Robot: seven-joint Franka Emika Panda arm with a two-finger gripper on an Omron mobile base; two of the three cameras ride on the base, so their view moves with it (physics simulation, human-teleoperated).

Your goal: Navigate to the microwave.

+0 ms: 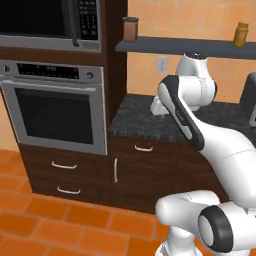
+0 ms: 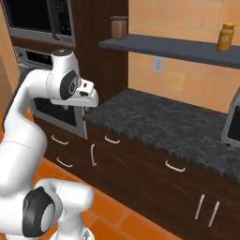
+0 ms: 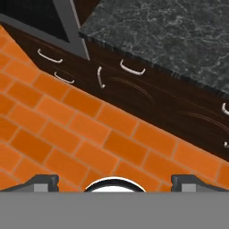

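The microwave (image 1: 47,22) is built into the dark cabinet column at the upper left of the left base view, with its black glass door, dark vertical handle and button panel at the right. In the right base view the microwave (image 2: 40,18) sits at the top left, above my arm. My gripper (image 3: 114,181) is open and holds nothing. It hangs above the orange tile floor (image 3: 67,134) in front of the dark drawers. Its two fingertips (image 3: 42,182) stand wide apart in the hand view.
A steel wall oven (image 1: 55,107) sits below the microwave, above two drawers. To its right runs a dark stone counter (image 2: 164,122) over cabinets. A shelf (image 2: 173,47) holds a brown jar (image 2: 119,27) and a yellow jar (image 2: 225,36). A small countertop oven (image 2: 233,124) stands at the far right.
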